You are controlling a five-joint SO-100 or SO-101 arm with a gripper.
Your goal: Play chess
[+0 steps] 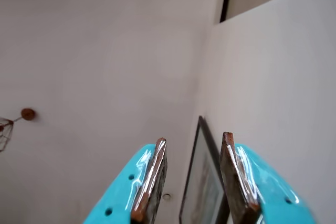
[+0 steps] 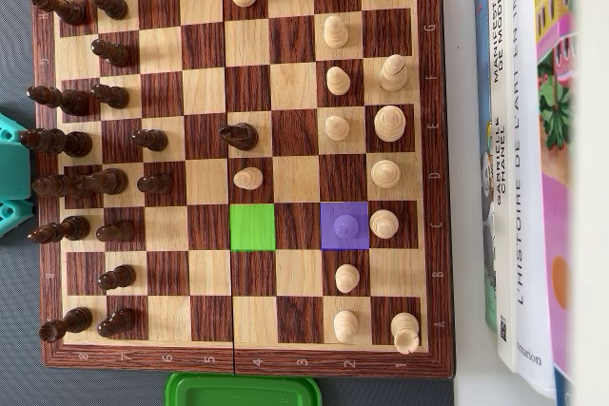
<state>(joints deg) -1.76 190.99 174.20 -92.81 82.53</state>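
Turquoise gripper [image 1: 193, 142] jaws apart, empty, w/ chessboard [image 2: 238, 358] below.

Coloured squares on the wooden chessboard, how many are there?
2: a bright green empty square, and a purple square two columns right of it in the overhead view, under a purple-tinted pawn.

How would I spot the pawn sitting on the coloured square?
Look at the wooden chessboard in the overhead view and find its two tinted squares. The pawn stands on the purple square, right of the empty green square; it alone looks purple.
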